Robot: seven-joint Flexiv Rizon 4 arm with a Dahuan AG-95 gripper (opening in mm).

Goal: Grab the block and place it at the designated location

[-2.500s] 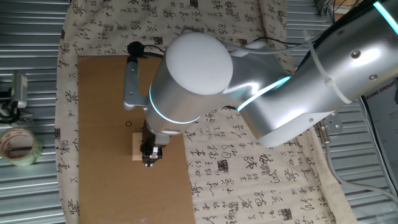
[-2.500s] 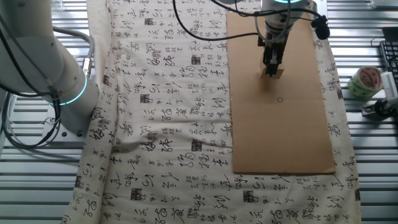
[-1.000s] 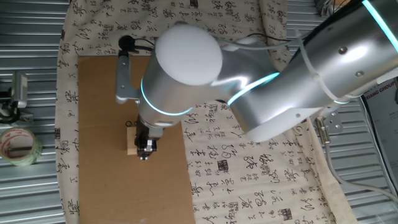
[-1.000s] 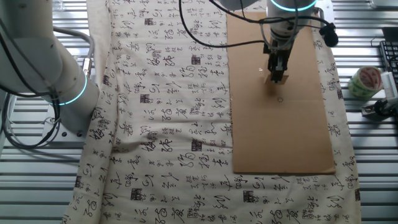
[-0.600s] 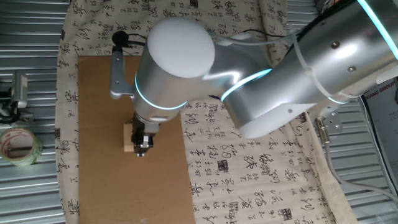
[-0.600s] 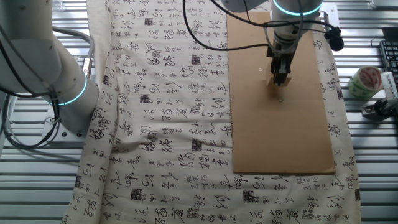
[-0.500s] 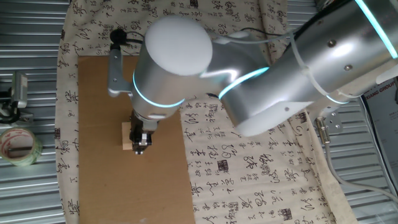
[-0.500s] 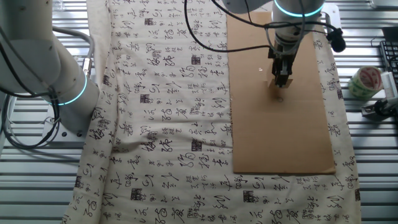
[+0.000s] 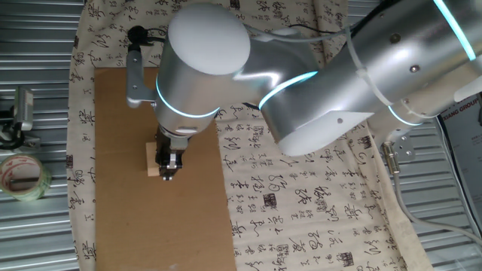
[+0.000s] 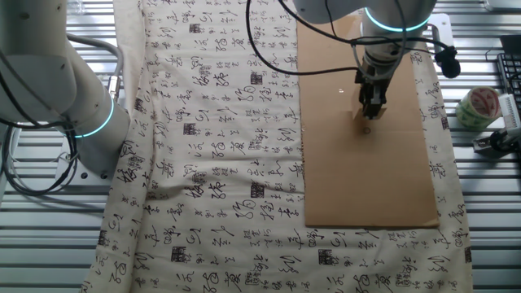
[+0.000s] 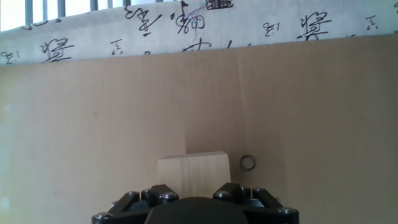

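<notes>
The block (image 11: 193, 173) is a pale tan wooden cube held just ahead of my gripper (image 11: 194, 199), which is shut on it. In the hand view the designated location (image 11: 248, 163), a tiny black circle, lies on the cardboard just right of the block's upper right corner. In one fixed view the block (image 9: 152, 161) shows at the left of my gripper (image 9: 167, 168), low over the cardboard; the circle is hidden there. In the other fixed view the block (image 10: 360, 120) sits between the fingers of the gripper (image 10: 368, 122).
A brown cardboard sheet (image 9: 120, 218) lies on a calligraphy-printed cloth (image 10: 220, 122). A tape roll (image 9: 22, 178) and a small metal device (image 9: 18, 113) sit off the cloth on the ribbed metal table. My arm's base (image 10: 65, 89) stands beside the cloth.
My gripper has carried the block across the cardboard toward the circle, from about a block-width away to right beside it. Its grip has stayed shut throughout.
</notes>
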